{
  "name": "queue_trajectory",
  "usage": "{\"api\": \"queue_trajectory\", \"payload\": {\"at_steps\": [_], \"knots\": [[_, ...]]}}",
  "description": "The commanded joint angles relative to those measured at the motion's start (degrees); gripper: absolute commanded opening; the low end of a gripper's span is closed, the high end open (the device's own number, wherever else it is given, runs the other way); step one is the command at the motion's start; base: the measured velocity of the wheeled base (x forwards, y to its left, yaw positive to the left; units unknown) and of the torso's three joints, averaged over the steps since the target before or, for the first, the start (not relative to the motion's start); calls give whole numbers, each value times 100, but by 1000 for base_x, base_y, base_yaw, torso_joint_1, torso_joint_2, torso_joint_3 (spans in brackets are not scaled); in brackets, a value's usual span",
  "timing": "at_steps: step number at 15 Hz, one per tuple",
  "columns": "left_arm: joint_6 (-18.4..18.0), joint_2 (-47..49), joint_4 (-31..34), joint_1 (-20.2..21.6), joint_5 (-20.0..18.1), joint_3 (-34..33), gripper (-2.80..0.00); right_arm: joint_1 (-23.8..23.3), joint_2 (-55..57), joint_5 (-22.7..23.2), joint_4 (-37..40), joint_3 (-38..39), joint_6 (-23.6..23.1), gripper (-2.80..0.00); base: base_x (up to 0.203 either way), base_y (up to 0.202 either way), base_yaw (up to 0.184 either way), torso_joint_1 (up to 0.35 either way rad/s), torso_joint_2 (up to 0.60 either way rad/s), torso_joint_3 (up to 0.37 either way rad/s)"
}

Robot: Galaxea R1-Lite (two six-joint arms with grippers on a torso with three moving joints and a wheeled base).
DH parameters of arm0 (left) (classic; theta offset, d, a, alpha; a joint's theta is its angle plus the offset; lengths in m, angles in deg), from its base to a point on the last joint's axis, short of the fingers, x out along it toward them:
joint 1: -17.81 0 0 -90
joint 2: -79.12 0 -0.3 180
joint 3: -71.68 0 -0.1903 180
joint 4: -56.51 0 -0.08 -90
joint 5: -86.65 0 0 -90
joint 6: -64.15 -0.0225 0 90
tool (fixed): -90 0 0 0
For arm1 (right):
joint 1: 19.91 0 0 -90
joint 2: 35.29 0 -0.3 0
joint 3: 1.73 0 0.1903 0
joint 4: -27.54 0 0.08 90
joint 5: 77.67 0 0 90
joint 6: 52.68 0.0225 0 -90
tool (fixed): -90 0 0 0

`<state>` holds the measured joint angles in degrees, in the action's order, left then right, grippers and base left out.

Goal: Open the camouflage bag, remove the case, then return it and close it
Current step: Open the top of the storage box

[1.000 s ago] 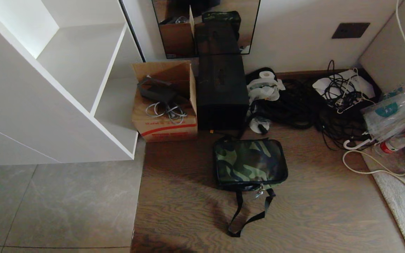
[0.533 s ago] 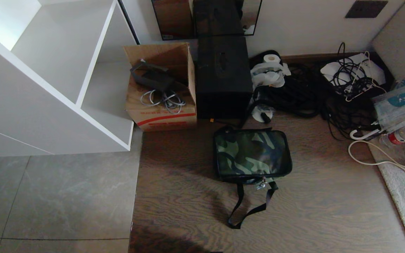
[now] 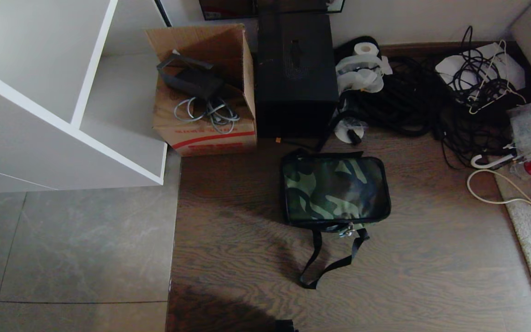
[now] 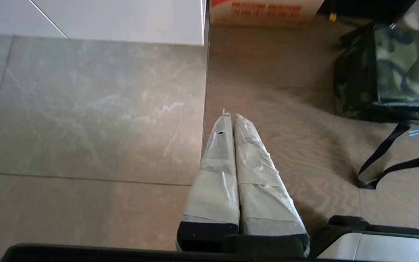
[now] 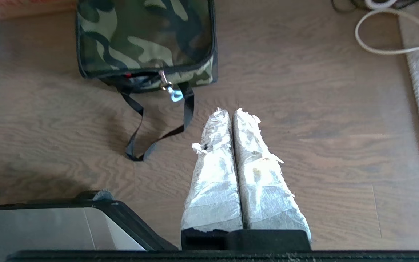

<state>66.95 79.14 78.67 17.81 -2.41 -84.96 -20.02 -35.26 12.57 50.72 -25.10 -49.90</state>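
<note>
The camouflage bag [image 3: 334, 190] lies closed ahead, zipper pull [image 5: 175, 94] nearest the right claw [image 5: 230, 111] — both claws pressed shut, empty.

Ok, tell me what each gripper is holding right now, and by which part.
Nothing is held. The left gripper and right gripper are both shut on nothing above the floor, apart from the closed camouflage bag.

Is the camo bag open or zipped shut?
Shut. The camouflage bag lies flat on the floor, lid down all around, a bit of red showing, and its zipper pull hangs at the front edge.
</note>
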Motion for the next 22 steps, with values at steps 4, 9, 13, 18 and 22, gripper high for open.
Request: {"api": "queue_trajectory", "payload": {"at_steps": [4, 9, 13, 18, 22], "knots": [[1, -2, -2, 0, 3, -62, -280, 2, -11, 3, 1, 0, 3, -280, 0, 0, 0, 2, 2, -196], [1, -2, -2, 0, 3, -62, -280, 2, -11, 3, 1, 0, 3, -280, 0, 0, 0, 3, 2, -196], [-18, -2, -11, -8, 3, -62, -280, 2, -11, 3, 1, 0, 3, -280, 0, 0, 0, 2, 3, -196], [-49, 6, -14, -2, 3, -62, -280, 2, -11, 3, 1, 0, 3, -280, 0, 0, 0, 2, 1, -40], [-43, 6, -20, -9, 3, -62, -280, -6, -11, 3, 1, 0, 12, -280, 0, 0, 0, 0, 0, 0]]}}
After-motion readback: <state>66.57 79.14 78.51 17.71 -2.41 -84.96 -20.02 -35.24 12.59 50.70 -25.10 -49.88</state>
